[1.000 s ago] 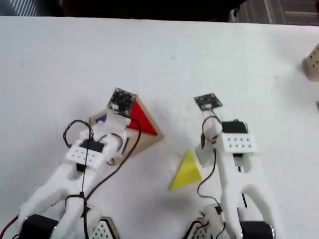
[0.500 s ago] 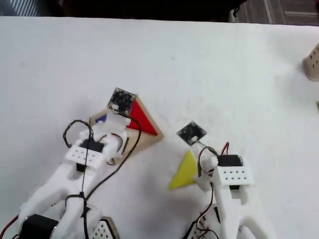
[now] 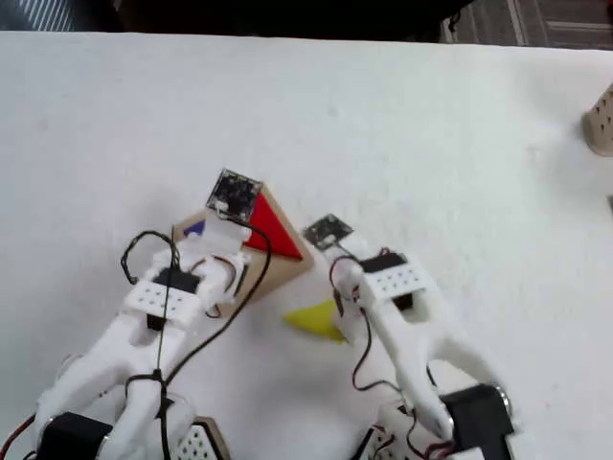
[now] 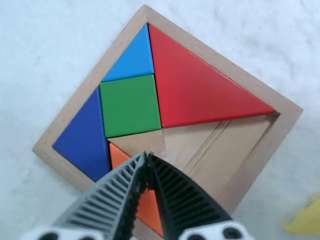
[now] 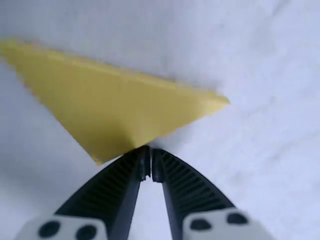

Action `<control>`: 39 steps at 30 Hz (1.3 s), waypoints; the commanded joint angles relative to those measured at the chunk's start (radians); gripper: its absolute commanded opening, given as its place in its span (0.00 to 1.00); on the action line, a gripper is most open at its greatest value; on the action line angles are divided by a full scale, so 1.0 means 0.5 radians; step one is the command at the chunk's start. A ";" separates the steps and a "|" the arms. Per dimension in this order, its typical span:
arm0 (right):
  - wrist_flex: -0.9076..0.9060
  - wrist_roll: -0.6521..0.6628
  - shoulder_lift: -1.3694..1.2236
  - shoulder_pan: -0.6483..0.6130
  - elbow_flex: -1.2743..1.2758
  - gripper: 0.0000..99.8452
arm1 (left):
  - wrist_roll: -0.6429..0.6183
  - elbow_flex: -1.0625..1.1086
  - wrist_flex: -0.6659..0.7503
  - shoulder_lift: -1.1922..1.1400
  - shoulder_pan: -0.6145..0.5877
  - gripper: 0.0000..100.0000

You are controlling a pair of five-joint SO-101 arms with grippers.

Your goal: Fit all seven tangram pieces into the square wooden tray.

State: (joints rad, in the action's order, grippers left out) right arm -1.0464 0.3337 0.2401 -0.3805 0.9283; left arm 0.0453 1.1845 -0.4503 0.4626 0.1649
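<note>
The left tool (image 4: 146,159) is clenched with nothing between its jaws. It hangs over the square wooden tray (image 4: 285,117), its tips above the spot where the orange piece (image 4: 118,156) meets a small plain-wood triangle.

Six pieces lie flat inside the tray. The dark blue piece (image 4: 82,137) sits along one wall. The green square (image 4: 131,105) is in the tray's middle and touches it. The light blue triangle (image 4: 132,57) fills the corner beyond the green square. The large red triangle (image 4: 200,85) covers about a quarter of the tray, beside those two. The orange piece and the small plain-wood triangle lie partly under the left tool. The rest of the tray floor, between the red triangle and the tray's nearest walls, is bare wood.

The yellow triangle (image 3: 316,319) lies flat on the white tabletop (image 3: 431,125), outside the tray and just beside its right-hand corner.

The right tool (image 5: 146,152) is also clenched, its jaws nearly meeting. It is low over the tabletop, right at one corner of the yellow triangle; whether it touches that corner cannot be told.

Well to the right of the tray, at the tabletop's edge, stands a beige perforated object (image 3: 601,120).
</note>
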 commanded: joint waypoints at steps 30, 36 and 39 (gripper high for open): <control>-0.109 0.497 0.072 0.060 0.077 0.02 | 0.015 -0.009 0.040 0.066 -0.020 0.02; -0.158 0.396 0.747 0.035 0.181 0.02 | 0.015 -0.009 0.040 0.066 -0.023 0.02; -0.210 0.218 1.057 -0.072 0.190 0.02 | 0.015 -0.009 0.040 0.066 -0.023 0.02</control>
State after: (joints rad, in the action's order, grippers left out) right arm -1.1324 0.5178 0.6084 -0.3682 1.0249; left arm 0.0453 1.1845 -0.4503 0.4626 0.1649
